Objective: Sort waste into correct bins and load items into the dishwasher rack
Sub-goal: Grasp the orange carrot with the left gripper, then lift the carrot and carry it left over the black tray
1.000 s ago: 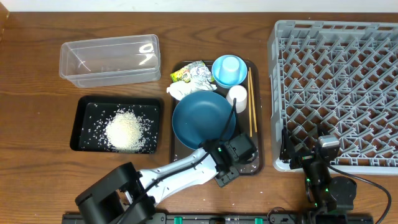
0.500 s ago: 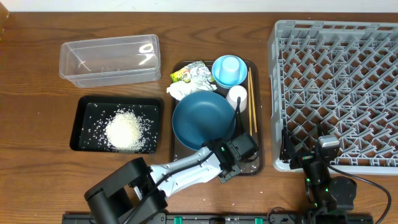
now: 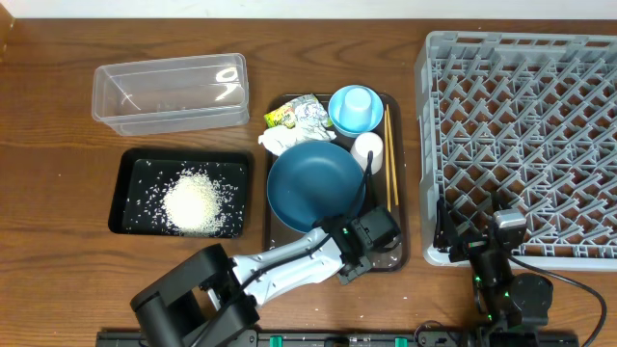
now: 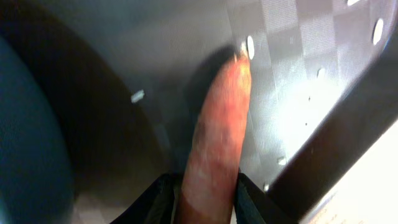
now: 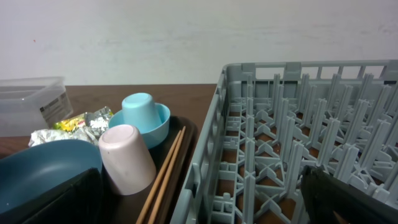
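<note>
The left tool [image 4: 204,194] stands narrow, its jaws pressed against both sides of the small orange carrot [image 4: 219,118]. The carrot juts straight ahead of it over the dark brown serving tray [image 3: 397,253], just beside the large dark blue bowl [image 3: 315,183]. The right tool [image 5: 205,208] gapes wide, holding nothing, at the near wall of the grey plastic lattice rack [image 3: 521,125].

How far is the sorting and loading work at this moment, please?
Done: the rice lies in the black tray. In hand: the left gripper is shut on the carrot on the brown tray. To do: wrapper, tissue, dark blue bowl, light blue bowl, blue cup, white cup and chopsticks sit there; the rack holds nothing.
</note>
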Tool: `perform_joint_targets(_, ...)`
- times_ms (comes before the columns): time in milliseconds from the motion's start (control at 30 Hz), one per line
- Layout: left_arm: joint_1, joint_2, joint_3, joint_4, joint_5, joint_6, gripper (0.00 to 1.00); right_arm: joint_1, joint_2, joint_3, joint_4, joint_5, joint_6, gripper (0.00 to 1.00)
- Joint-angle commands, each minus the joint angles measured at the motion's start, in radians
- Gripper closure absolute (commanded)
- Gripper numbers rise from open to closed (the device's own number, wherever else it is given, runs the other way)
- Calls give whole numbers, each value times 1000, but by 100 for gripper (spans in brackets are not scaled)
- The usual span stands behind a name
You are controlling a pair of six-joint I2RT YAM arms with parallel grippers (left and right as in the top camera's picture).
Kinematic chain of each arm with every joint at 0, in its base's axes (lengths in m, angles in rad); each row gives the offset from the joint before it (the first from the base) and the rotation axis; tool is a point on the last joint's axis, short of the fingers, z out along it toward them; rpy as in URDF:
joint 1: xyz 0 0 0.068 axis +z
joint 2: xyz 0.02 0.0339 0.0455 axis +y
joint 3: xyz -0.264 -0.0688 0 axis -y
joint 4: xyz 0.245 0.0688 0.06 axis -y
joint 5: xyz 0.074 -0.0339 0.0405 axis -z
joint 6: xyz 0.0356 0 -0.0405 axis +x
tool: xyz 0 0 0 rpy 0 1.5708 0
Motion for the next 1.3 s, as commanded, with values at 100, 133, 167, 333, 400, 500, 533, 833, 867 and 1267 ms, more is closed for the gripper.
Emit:
perform_joint_targets(100, -1, -97, 15, -48, -2, -21, 70, -6, 0, -1, -4, 2, -6, 1)
perform_joint_targets(133, -1, -112, 15, -52, -2, -21, 70, -6, 0, -1, -4, 2, -6, 1)
perform_joint_targets(167, -1, -127, 15, -56, -2, -21, 71, -6, 0, -1, -4, 2, -6, 1)
perform_joint_targets(333, -1, -154, 15, -82, 30, -20, 71, -6, 0, -1, -4, 2, -6, 1)
perform_joint_targets(400, -1, -153, 14, -97, 48, -21, 72, -6, 0, -1, -4, 2, -6, 1)
perform_joint_targets(500, -1, -153, 14, -104, 76, -22, 81, -6, 0, -1, -4, 2, -6, 1)
perform_joint_targets(533, -1, -153, 14, -104, 79, -30, 81, -6, 0, -1, -4, 2, -6, 1)
perform_joint_targets(833, 2, -203, 32, -105, 77, -63, 85, -6, 0, -1, -4, 2, -6, 1)
perform_joint_targets(867, 6, -220, 34, -105, 76, -63, 85, -6, 0, -1, -4, 2, -6, 1)
perform_joint_targets(1267, 296, -587, 35, -107, 47, -63, 84, -6, 0, -1, -4, 2, -6, 1)
